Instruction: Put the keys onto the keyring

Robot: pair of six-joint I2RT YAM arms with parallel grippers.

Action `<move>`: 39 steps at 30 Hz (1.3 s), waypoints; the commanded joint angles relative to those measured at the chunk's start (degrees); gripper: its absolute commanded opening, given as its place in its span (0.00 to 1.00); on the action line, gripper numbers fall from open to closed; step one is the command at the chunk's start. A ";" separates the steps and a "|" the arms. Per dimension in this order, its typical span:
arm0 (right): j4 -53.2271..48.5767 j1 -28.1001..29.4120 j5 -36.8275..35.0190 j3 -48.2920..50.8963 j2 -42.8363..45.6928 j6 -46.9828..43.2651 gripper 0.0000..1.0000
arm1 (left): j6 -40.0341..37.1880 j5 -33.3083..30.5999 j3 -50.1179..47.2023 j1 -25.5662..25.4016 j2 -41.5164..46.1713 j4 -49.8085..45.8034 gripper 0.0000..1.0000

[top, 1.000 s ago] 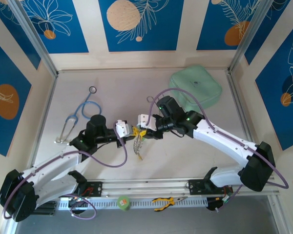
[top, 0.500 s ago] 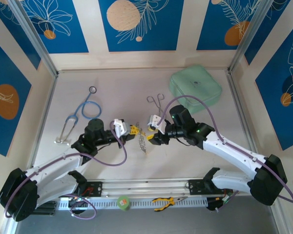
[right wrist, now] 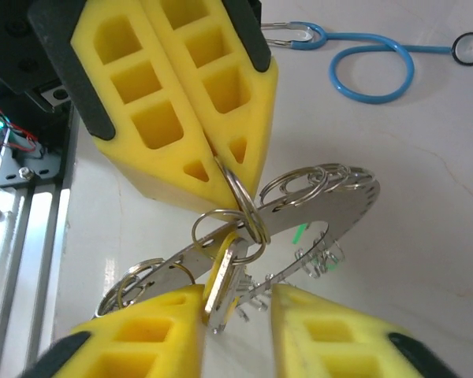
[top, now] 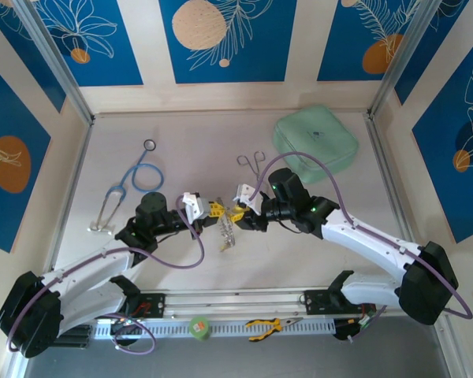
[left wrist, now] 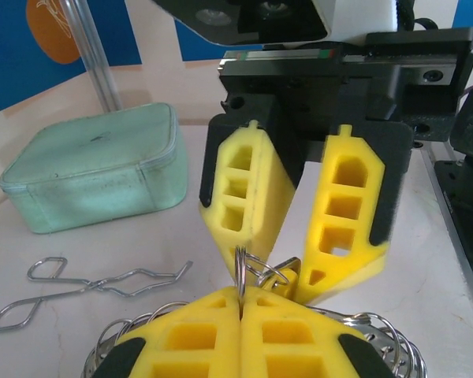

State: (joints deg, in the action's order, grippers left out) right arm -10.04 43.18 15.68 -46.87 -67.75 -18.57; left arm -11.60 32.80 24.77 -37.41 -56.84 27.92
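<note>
The keyring (top: 227,233) is being held up between the two arms over the near middle of the worktop (top: 181,150), hanging tilted beneath the pincers. The left pincer (top: 214,209) is being kept pressed together, its yellow pads (right wrist: 181,102) pinching the keyring by one of the small split rings fringing the rim. In the right wrist view, that split ring is being gripped at the very tips, and the flat silvery plate of the keyring is being carried slantwise below it.

The right pincer (top: 237,213) is being held spread, tip to tip with the left one, its pads (left wrist: 244,189) standing apart on either side of the small split rings. A key with a yellow head (right wrist: 223,277) is being dangled from those rings in the gap between the right pads, close to one of them; whether it is being touched cannot be told. It is not being clamped.

Behind the arms, silver forceps (top: 253,162) are being left lying on the worktop, with a pale green pouch (left wrist: 94,161) just beyond them towards the far right corner. A blue-tubed stethoscope (right wrist: 311,34) is being left lying on the left side, well apart from the keyring.
</note>
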 commanded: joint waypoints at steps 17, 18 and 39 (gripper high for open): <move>-5.32 2.20 1.37 -4.57 -3.44 -4.31 0.00 | 5.55 3.58 -1.58 -0.03 -1.45 12.78 0.00; -4.97 1.89 1.41 -4.31 -2.82 -4.05 0.02 | 5.53 3.69 -1.70 0.02 -1.43 12.80 0.00; 4.10 -3.15 9.51 -0.74 1.53 1.33 0.27 | 5.62 7.62 -2.01 0.08 -2.40 14.94 0.00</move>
State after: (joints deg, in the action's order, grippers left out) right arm -7.33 39.88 23.03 -47.46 -65.36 -17.82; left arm -6.85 37.95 22.57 -37.39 -59.13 38.59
